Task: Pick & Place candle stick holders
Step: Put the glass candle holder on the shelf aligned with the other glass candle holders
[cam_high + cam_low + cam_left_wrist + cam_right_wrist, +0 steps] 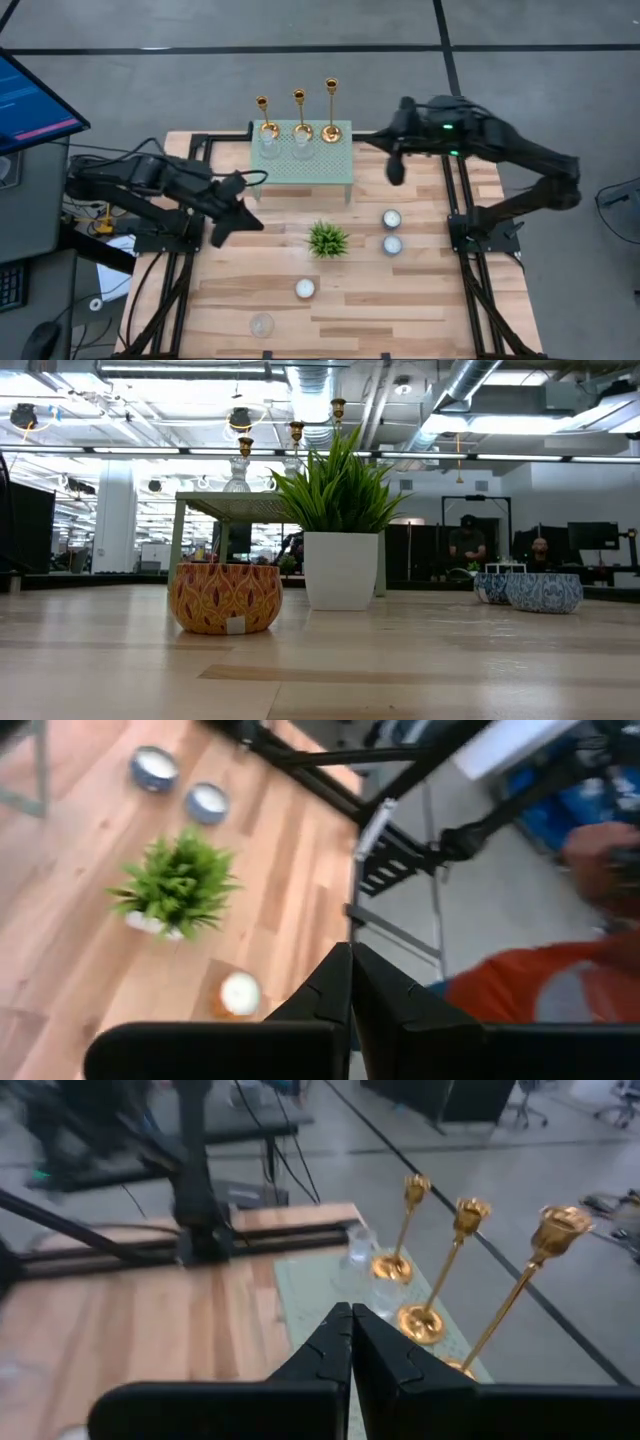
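- Three gold candlesticks stand upright in a row on a small pale green stand [320,165] at the far middle of the wooden surface [420,300].
- The left candlestick [264,118] is the shortest, the middle candlestick [299,113] is taller, and the right candlestick [331,108] is the tallest.
- Their round bases sit near one another along the stand's far edge, apart and not touching.
- Two clear glass cups [284,146] stand on the stand just in front of the left and middle candlesticks.
- The right end effector [396,168] hangs above the surface just off the stand's right side, fingers pressed together and holding nothing.
- In the right wrist view the three candlesticks show just beyond those shut fingertips [351,1330].
- The left end effector [222,232] hangs over the left part of the surface, in front of the stand's left corner, fingers pressed together and empty.
- A small green plant in a white pot [328,239] stands near the middle of the surface.
- Two candles in blue patterned cups [391,231] sit side by side to the right of the plant.
- A candle in an orange patterned cup [305,289] sits nearer the front edge.
- Another clear glass cup [262,325] stands at the front, just left of the orange one.
- In the left wrist view, a person in an orange top [540,995] shows beyond the surface's edge.
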{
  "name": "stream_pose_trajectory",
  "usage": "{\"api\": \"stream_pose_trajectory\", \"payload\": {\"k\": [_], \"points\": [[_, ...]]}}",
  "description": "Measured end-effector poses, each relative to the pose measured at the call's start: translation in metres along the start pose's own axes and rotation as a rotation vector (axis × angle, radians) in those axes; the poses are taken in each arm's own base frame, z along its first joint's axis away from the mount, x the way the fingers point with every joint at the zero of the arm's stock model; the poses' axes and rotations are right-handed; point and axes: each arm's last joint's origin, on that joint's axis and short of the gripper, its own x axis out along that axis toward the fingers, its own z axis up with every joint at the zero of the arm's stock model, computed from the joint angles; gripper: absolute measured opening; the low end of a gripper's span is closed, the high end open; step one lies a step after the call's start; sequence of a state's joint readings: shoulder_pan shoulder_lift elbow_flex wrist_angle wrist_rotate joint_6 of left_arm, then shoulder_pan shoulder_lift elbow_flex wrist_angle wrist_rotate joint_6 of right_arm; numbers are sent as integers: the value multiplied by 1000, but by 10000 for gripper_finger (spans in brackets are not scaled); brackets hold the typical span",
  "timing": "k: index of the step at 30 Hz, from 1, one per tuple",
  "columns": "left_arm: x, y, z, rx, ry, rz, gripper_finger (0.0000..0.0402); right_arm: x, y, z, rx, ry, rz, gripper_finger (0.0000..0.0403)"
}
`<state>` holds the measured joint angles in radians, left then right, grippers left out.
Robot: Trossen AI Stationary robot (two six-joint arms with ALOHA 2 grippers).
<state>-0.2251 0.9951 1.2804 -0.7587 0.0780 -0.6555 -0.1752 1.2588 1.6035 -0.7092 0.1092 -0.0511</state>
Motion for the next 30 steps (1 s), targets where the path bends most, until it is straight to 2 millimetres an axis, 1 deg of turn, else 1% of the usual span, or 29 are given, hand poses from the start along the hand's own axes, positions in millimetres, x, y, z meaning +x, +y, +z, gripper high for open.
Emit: {"api": "stream_pose_trajectory", "payload": {"k": [3,5,8,10,13,17,21,26,30], "points": [[15,4,0,-23,38,55,8,-26,2,0,33,-23,21,0],[22,7,-4,-92,97,90,8,-40,4,-1,53,-22,36,0],[25,16,-17,-201,250,182,8,-56,5,-5,86,-13,56,0],[24,18,-23,-228,316,221,12,-62,7,-7,95,2,67,0],[22,16,-28,-238,343,234,31,-64,9,-10,89,26,78,0],[23,12,-31,-220,361,224,71,-60,10,-15,82,72,78,0],[28,8,-35,-198,392,219,117,-48,12,-21,68,162,78,0],[40,1,-45,-175,469,229,168,-37,14,-27,56,244,74,0],[57,-6,-58,-162,557,269,184,-31,15,-29,46,270,75,0]]}}
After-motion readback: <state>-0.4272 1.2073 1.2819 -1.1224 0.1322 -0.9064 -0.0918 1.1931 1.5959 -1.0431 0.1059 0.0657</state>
